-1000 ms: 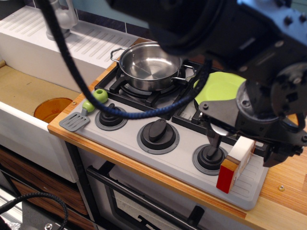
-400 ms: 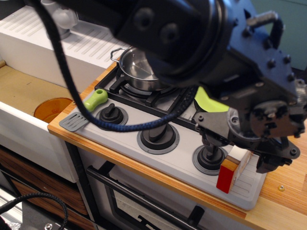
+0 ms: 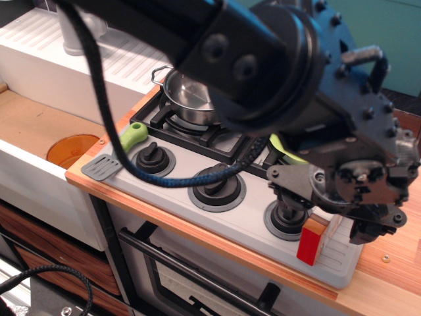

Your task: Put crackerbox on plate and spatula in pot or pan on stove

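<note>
Hovering over crackerbox (image 3: 310, 242) at stove (image 3: 197, 210) front; pincer (image 3: 355, 227) state we can't tell. Nothing placed: plate (image 3: 281, 146) bare, spatula (image 3: 117, 153) outside pot (image 3: 187, 97).

Plate (image 3: 287, 149) mostly behind arm, crackerbox mostly in view.

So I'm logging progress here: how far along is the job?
Nothing looks done yet. The crackerbox stands on the stove's front right corner, the claw right over it, grip unclear. The plate is mostly hidden. The spatula lies at the left edge; the pot holds no spatula.
</note>
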